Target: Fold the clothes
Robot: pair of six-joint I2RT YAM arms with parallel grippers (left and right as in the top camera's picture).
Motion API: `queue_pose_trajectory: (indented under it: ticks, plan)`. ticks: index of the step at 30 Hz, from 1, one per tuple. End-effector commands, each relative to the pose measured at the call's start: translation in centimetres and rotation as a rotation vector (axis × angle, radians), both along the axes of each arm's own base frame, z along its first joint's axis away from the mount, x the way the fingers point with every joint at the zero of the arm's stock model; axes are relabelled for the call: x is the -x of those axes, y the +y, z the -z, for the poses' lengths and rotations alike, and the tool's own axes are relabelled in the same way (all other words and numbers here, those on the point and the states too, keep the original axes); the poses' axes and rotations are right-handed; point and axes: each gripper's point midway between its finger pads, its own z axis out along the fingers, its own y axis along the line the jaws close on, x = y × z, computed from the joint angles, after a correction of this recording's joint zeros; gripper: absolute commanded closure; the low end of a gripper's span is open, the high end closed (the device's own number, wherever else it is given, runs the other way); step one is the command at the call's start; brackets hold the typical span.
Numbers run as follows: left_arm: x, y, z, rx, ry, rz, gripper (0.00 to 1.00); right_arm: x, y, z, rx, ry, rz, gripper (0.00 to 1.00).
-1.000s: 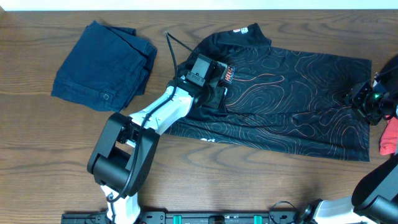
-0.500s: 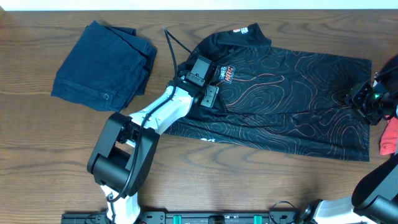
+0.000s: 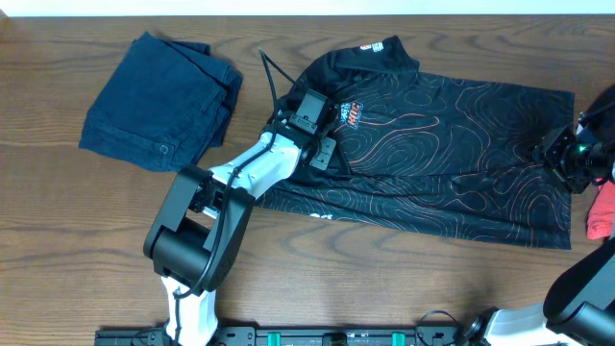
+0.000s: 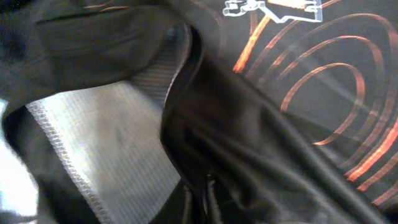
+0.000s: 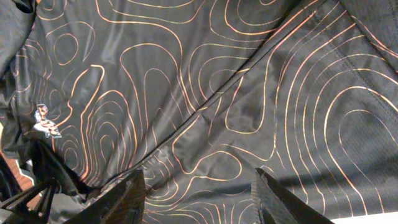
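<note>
Left pincer (image 3: 324, 149) is clenched on a fold of the black jersey with thin orange lines (image 3: 452, 144).
Right pincer (image 5: 199, 186) hangs with its fingers apart over the jersey, near the brown wooden tabletop's (image 3: 58, 240) right edge.

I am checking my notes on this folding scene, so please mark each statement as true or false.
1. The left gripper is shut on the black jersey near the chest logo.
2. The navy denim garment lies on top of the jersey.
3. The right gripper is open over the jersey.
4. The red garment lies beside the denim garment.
1. True. The left gripper is shut on a fold of the black jersey, beside the chest logo.
2. False. The navy denim garment lies apart from the jersey, on the table.
3. True. The right gripper is open over the jersey.
4. False. The red garment lies at the opposite edge, past the jersey.
</note>
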Motion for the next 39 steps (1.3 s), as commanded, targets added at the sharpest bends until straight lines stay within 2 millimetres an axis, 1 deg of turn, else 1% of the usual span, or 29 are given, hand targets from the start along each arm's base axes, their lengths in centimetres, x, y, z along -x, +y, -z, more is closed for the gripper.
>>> queue_pose_trajectory:
  ticks: [1, 4, 6, 11, 16, 19, 25, 28, 29, 30, 31, 32, 33, 34, 36, 39]
  plan:
    - [-1.1, -1.7, -3.6, 0.091, -0.054, 0.029, 0.93, -0.2, 0.0, -0.7, 0.015, -0.021, -0.014, 0.46]
    - [-1.7, -2.5, -5.8, 0.138, -0.100, 0.043, 0.93, -0.3, 0.0, -0.7, 0.016, -0.023, -0.014, 0.46]
    - [-1.7, -3.2, -6.8, 0.180, -0.114, 0.063, 0.94, -0.3, 0.0, -0.7, 0.016, -0.024, -0.013, 0.46]
    - [-1.4, -4.6, -7.5, 0.252, -0.107, 0.101, 0.94, -0.3, 0.0, -0.7, 0.016, -0.024, -0.013, 0.46]
    - [-1.9, -6.6, -8.9, 0.333, -0.151, 0.118, 0.94, -0.3, 0.0, -0.6, 0.017, -0.025, -0.013, 0.46]
    - [-1.8, -7.5, -9.1, 0.344, -0.168, 0.137, 0.94, -0.1, 0.1, -0.2, 0.013, -0.018, -0.014, 0.46]
    - [-1.0, -9.4, -7.8, 0.345, -0.158, 0.174, 0.93, 0.4, 0.4, 1.1, 0.002, -0.001, -0.013, 0.46]
    - [-0.5, -10.1, -7.6, 0.346, -0.155, 0.191, 0.93, 0.6, 0.5, 1.5, -0.002, 0.006, -0.014, 0.47]
    - [-0.4, -10.3, -7.5, 0.347, -0.154, 0.196, 0.91, 0.6, 0.5, 1.6, -0.002, 0.006, -0.013, 0.48]
    - [-0.3, -10.4, -7.5, 0.346, -0.153, 0.198, 0.85, 0.6, 0.5, 1.6, -0.002, 0.006, -0.013, 0.48]
    - [-0.2, -10.5, -7.5, 0.345, -0.153, 0.199, 0.72, 0.6, 0.5, 1.6, -0.002, 0.006, -0.013, 0.48]
    - [-0.2, -10.4, -7.4, 0.339, -0.152, 0.195, 0.53, 0.7, 0.5, 1.6, -0.002, 0.007, -0.013, 0.48]
    - [-0.2, -10.1, -7.2, 0.328, -0.146, 0.190, 0.37, 0.7, 0.6, 1.6, -0.002, 0.007, -0.013, 0.48]
    - [-0.3, -9.7, -6.9, 0.313, -0.142, 0.178, 0.28, 0.7, 0.6, 1.6, -0.003, 0.007, -0.013, 0.48]
    - [-0.6, -8.4, -6.3, 0.266, -0.131, 0.141, 0.23, 0.7, 0.6, 1.6, -0.003, 0.007, -0.013, 0.48]
    - [-0.8, -5.7, -5.1, 0.189, -0.096, 0.078, 0.21, 0.7, 0.6, 1.6, -0.003, 0.009, -0.013, 0.47]
